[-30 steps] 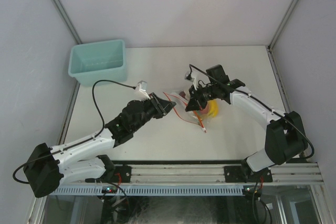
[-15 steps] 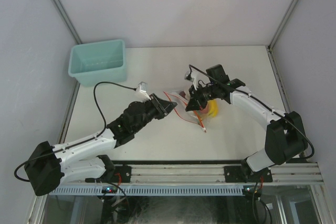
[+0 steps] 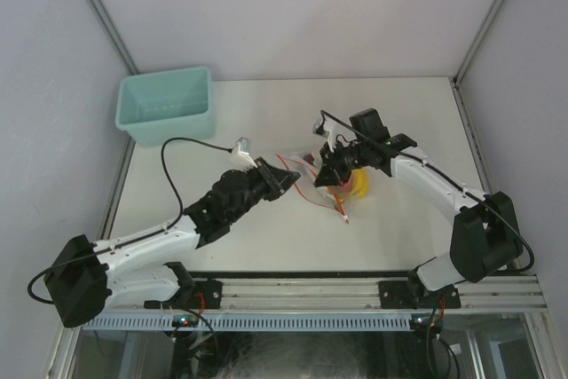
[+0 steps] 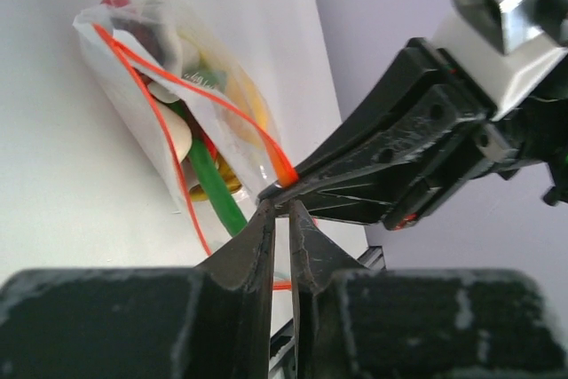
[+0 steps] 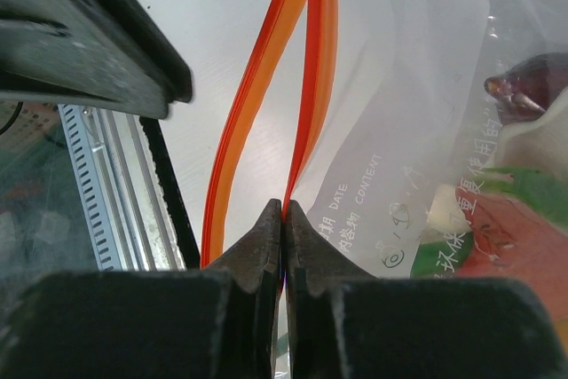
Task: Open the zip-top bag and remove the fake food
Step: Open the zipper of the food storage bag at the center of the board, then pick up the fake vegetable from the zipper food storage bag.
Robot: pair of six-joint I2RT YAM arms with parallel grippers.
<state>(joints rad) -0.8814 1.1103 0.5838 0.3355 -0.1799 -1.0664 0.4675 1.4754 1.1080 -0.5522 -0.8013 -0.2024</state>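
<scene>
The zip-top bag (image 3: 311, 179) lies mid-table between my two grippers, clear with a red-orange zip strip (image 4: 151, 108). Fake food shows inside it: a yellow banana (image 3: 358, 185), a green piece (image 4: 211, 191), a whitish piece (image 4: 175, 137) and a red piece (image 5: 506, 241). My right gripper (image 5: 285, 205) is shut on one side of the zip strip (image 5: 312, 68); the other side (image 5: 232, 139) bows away to the left, so the mouth gapes. My left gripper (image 4: 280, 208) has its jaws almost together at the bag's edge, a little to the left of the right fingertips (image 4: 355, 170).
A teal plastic bin (image 3: 165, 104) stands at the back left corner. The metal rail (image 3: 311, 295) runs along the near table edge. Grey walls close in the table on three sides.
My left arm has crept slightly forward and right towards the bag. The right gripper and the bag have hardly moved.
</scene>
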